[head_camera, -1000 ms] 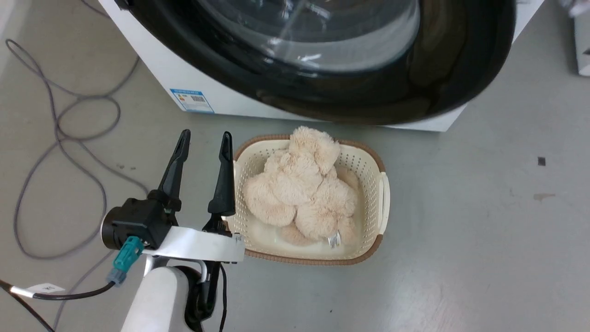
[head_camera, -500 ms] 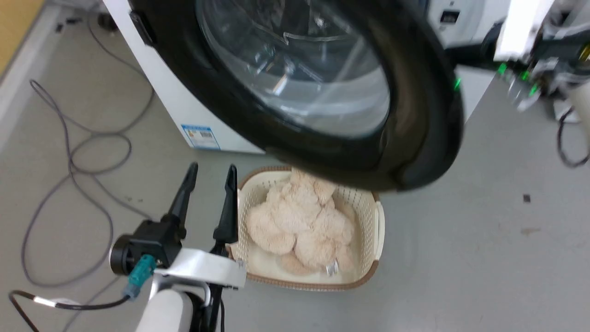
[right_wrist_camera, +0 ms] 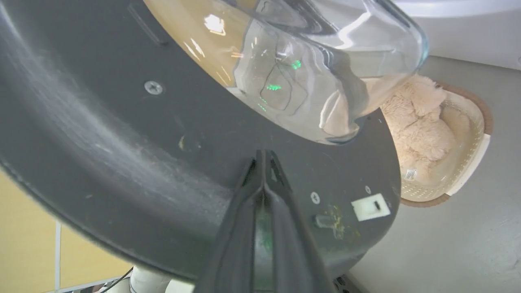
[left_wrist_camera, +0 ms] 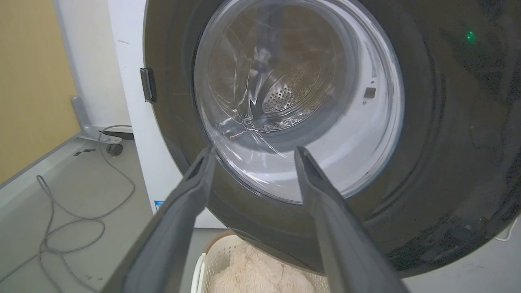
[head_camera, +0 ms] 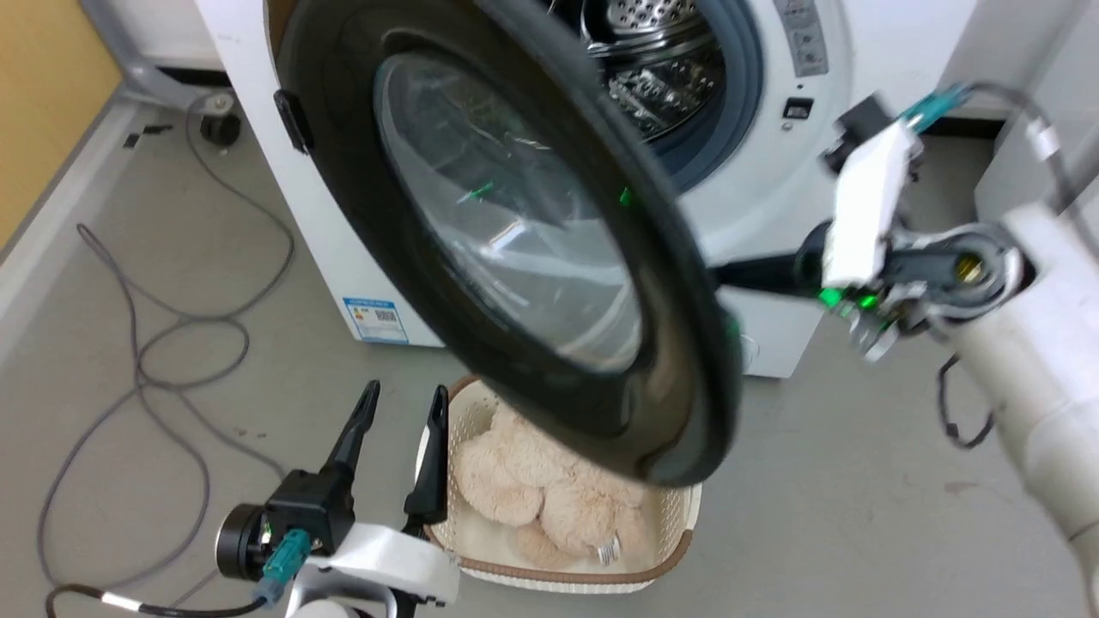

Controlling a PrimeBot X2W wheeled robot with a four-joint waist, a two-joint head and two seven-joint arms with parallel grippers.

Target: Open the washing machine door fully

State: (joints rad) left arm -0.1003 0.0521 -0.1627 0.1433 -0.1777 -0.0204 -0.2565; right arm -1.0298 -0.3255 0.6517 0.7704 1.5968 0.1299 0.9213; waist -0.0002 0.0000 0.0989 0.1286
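The washing machine [head_camera: 867,94] is white, and its steel drum [head_camera: 661,51] shows past the door. The washing machine door [head_camera: 670,360], black-rimmed with a clear glass bowl [head_camera: 506,232], stands swung partly out on its left hinge. My right gripper [right_wrist_camera: 263,156] is shut, its tips against the door's dark inner face [right_wrist_camera: 122,142] below the glass bowl. In the head view its fingers [head_camera: 760,273] run in behind the door's free edge. My left gripper [head_camera: 403,408] hangs open and empty, low in front of the door [left_wrist_camera: 447,142] and apart from it.
A cream basket [head_camera: 601,579] holding a beige plush toy [head_camera: 532,502] sits on the floor under the door, just right of my left gripper. A grey cable [head_camera: 172,343] loops over the floor at left. A yellow wall [head_camera: 34,112] stands far left.
The head camera has tilted up. The door has swung further away from the machine's front, and the drum now shows. My right arm has come into view behind the door. My left gripper stays open.
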